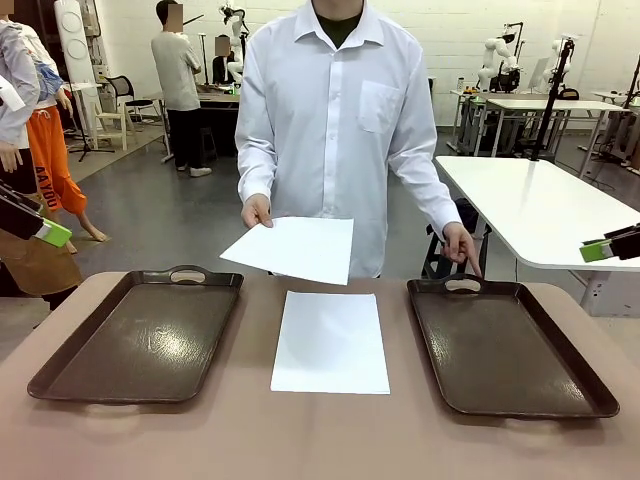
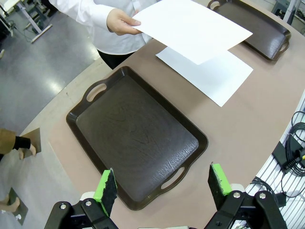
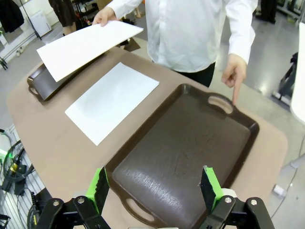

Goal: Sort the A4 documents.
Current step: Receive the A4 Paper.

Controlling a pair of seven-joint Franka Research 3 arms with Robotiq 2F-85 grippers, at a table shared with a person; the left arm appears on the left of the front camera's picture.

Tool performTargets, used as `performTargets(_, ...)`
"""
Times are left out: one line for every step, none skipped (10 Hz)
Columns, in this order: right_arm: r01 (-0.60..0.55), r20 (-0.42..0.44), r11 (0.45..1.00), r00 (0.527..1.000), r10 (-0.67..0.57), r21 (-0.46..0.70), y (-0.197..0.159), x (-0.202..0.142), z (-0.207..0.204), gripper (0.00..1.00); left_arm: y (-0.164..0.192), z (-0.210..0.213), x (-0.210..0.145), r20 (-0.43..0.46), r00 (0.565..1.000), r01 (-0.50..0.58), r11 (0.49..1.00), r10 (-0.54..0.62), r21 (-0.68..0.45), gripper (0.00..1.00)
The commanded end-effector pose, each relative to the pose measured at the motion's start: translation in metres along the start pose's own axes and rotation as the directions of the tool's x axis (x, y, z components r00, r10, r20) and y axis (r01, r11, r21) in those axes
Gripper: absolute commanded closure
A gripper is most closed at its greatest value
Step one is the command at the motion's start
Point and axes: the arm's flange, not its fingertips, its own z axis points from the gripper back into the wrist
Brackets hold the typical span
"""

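White sheet (image 1: 330, 342) lies well apart from left pincer (image 2: 163, 172) and right pincer (image 3: 153, 174).

Looks like a research lab/workshop: big open room w/ grey floor (image 1: 170, 215), white brick wall (image 1: 450, 40), white worktables (image 1: 540, 205), equipment on stands (image 1: 551, 100) in bkgd, plus loose cables (image 2: 298, 125).

What things are made of
The sheet (image 1: 330, 343) is thin, smooth, matt paper. The left tray (image 1: 140, 340) and right tray (image 1: 505, 345) look like hard plastic, slightly shiny and grainy. The table (image 1: 250, 440) is matt.
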Motion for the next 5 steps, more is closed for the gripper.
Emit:
performTargets(0.110, -0.035, 0.993, 0.993, -0.109, 0.051, -0.009, 0.010, -0.020, 0.00, 0.000, 0.000, 0.000, -0.001, 1.000, 0.001, 1.000, -0.001, 0.000, 0.00)
performTargets(0.148, -0.052, 0.987, 0.988, -0.145, 0.067, -0.008, 0.015, -0.030, 0.00, 0.000, 0.000, 0.000, -0.001, 1.000, 0.001, 1.000, -0.001, 0.000, 0.00)
performTargets(0.185, -0.057, 0.978, 0.982, -0.180, 0.099, -0.005, 0.023, -0.042, 0.00, 0.000, 0.000, 0.000, -0.001, 1.000, 0.001, 1.000, -0.001, 0.000, 0.00)
performTargets(0.214, -0.068, 0.965, 0.976, -0.206, 0.153, 0.003, 0.033, -0.057, 0.00, 0.000, 0.000, 0.000, -0.001, 1.000, 0.001, 1.000, -0.001, 0.000, 0.00)
performTargets(0.257, -0.096, 0.946, 0.965, -0.243, 0.197, 0.011, 0.042, -0.078, 0.00, 0.000, 0.000, 0.000, -0.001, 1.000, 0.001, 1.000, -0.001, 0.000, 0.00)
